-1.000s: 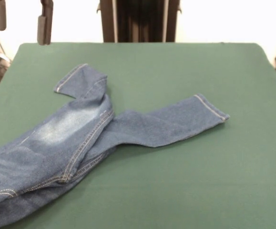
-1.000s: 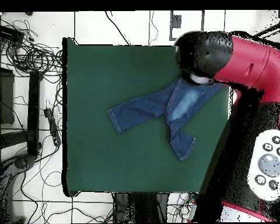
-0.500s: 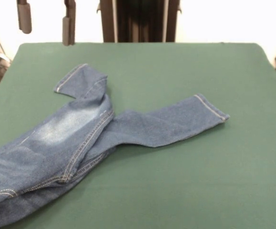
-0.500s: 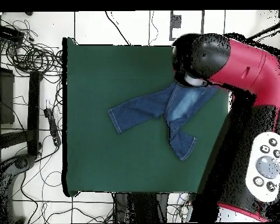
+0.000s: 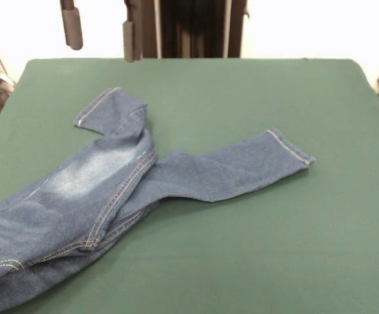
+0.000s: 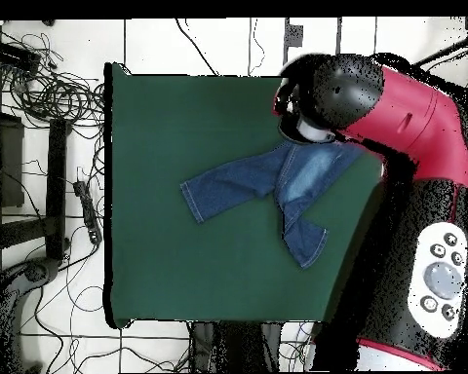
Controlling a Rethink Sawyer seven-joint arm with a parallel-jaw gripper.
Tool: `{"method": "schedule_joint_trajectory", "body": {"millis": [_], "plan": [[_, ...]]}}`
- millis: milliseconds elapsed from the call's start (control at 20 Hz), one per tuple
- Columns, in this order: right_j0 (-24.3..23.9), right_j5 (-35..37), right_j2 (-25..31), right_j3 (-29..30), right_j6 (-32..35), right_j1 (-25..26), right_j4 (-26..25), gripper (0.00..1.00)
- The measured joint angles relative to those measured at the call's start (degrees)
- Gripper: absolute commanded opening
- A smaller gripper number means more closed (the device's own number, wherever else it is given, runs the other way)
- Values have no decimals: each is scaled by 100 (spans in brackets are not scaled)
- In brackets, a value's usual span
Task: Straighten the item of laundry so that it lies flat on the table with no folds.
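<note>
The jeans (image 5: 97, 190) lie crumpled on the green table (image 5: 274, 248). One leg stretches right to a hem (image 5: 290, 149). The other leg folds back toward the far left, hem (image 5: 101, 104). The waist end runs off the near-left edge of the front view. My gripper (image 5: 101, 31) hangs open and empty above the table's near-left side, clear of the denim, with two dark fingers (image 5: 71, 26) showing. In the overhead view the jeans (image 6: 267, 180) lie on the table (image 6: 179, 263), and the red and black arm (image 6: 331, 93) covers the waist end and the gripper.
The robot's pedestal (image 5: 192, 26) stands behind the far edge. The arm's body (image 6: 423, 195) runs along the table's right side in the overhead view. Cables (image 6: 43, 88) lie on the floor beside the table's left side.
The gripper's fingers have moved steadily to the right in the front view. The arm's head has shifted left in the overhead view. The jeans have not moved.
</note>
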Motion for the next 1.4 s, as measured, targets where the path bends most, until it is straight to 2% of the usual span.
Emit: {"method": "schedule_joint_trajectory", "body": {"millis": [250,600,1400], "plan": [[1,-1,3,263,0,-81,232,100],[72,-127,2,449,0,-111,232,100],[844,-1332,-4,1214,0,-124,231,100]]}}
